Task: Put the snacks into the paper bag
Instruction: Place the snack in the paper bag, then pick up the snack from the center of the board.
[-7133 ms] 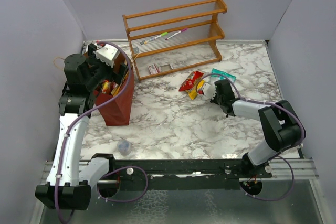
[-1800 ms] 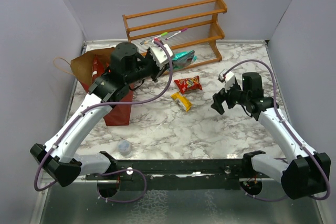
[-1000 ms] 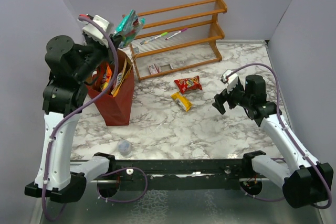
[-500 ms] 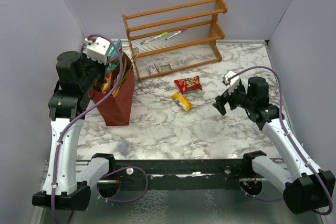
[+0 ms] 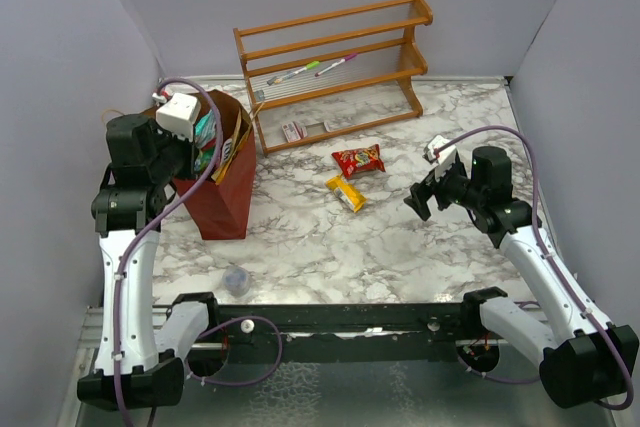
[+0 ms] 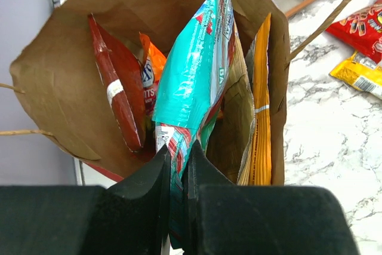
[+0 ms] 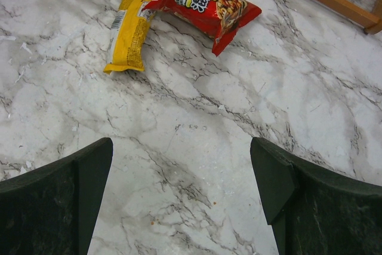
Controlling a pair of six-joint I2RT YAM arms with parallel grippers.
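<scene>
Left gripper [image 6: 176, 165]: fingers pinched together on one end of the teal packet [image 6: 194, 70], with only foil between them.
Teal packet: on end at the mouth of the dark-red paper bag [image 5: 222, 209]. It runs straight away from the fingers into the brown inside. How deep its far end reaches I cannot tell.
Long axis: along the line of the fingers and pointing into the opening, so it goes in narrow end first.
Neighbours in the bag: a red packet [image 6: 119, 100] and an orange one [image 6: 152, 64] stand to the left of the teal one. A gold-orange chip bag [image 6: 261, 106] stands on edge against the right wall. The teal packet sits in the gap between them.
Deciding relation: the packet appears to lie wholly over the opening, inside the rim. Letting go here should drop it among the others rather than onto the marble.
Right gripper [image 7: 181, 147]: fingers spread wide with nothing between them, hovering above bare marble table [image 7: 239, 100].
Snacks left out: a red packet [image 7: 203, 1] and a yellow packet [image 7: 128, 31] lie flat on the table, touching at a corner, between the bag and the right gripper.
Direction from the right fingers: ahead and slightly left in the wrist view. In the scene they lie to the gripper's left, the red one farther, the yellow one nearer.
Yellow packet's axis: roughly along the way the fingers point, so the open jaws would span its short width.
Nearer arm: the right, by a clear margin, and the left one is occupied at the bag.
</scene>
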